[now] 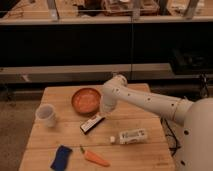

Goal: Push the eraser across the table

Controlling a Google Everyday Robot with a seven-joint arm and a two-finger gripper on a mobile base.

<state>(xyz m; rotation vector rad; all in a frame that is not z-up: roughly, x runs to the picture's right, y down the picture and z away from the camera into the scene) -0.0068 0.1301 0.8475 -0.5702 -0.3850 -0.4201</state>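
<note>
Pushing needs a low contact from the side rather than a grasp. But my claw (pixel 104 114) is raised off the table, above the upper right end of the eraser (pixel 93 123), though I cannot tell whether it is touching it. I cannot tell whether the claw is open or closed.

Eraser position: flat on the table (pixel 150 117), near the middle, lying on a diagonal with its white strip up. It is just in front of the orange bowl (pixel 85 100).

Neighbours:
- cup (pixel 46 115), to the left
- bottle (pixel 131 136), on its side to the lower right
- carrot (pixel 95 158) and blue pad (pixel 61 157), by the front edge

Judgement: from this end, a shove along the eraser's length would send it toward the front left, into the gap between cup and pad. An off-centre contact would probably spin it instead of sliding it.

Arm pose: my arm (pixel 150 102) reaches in from the right, and the long white link rises leftward over the table. It bends sharply beside the bowl's right rim, and the last link drops almost straight down to the claw.
</note>
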